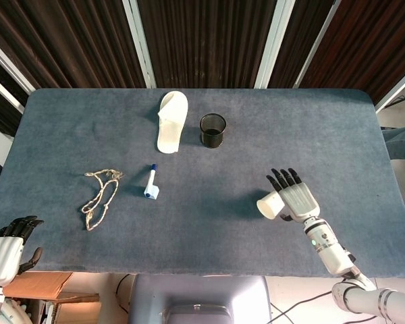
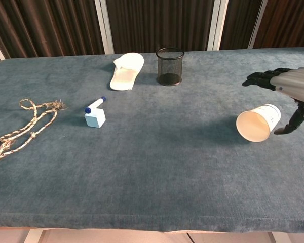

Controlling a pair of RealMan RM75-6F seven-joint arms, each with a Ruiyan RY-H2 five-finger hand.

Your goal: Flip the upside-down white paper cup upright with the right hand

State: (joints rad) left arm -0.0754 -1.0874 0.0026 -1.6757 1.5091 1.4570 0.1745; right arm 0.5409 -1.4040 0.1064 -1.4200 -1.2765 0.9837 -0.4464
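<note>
A: What carries everything?

B: The wide blue-grey carpeted bench (image 1: 324, 128). Far off to the side of the right hand (image 1: 298, 197) lie a white slipper (image 1: 171, 121) and a frayed tan rope (image 1: 99, 194); a black mesh pen cup (image 1: 212, 130) stands nearer, beyond its fingertips.

A: And the white paper cup (image 2: 259, 123)?

B: Tipped on its side against the right hand's thumb side, mouth facing the bench's front edge. The fingers are stretched flat and apart above it, only the thumb curving beneath. Whether it is truly held, I cannot tell. I judge it is mid-turn: neither inverted nor upright.

A: The other hand?

B: The left hand (image 1: 5, 251) hangs off the near corner, dark fingers curled, idle. Smallest is a blue-capped marker on a white block (image 2: 95, 114).
</note>
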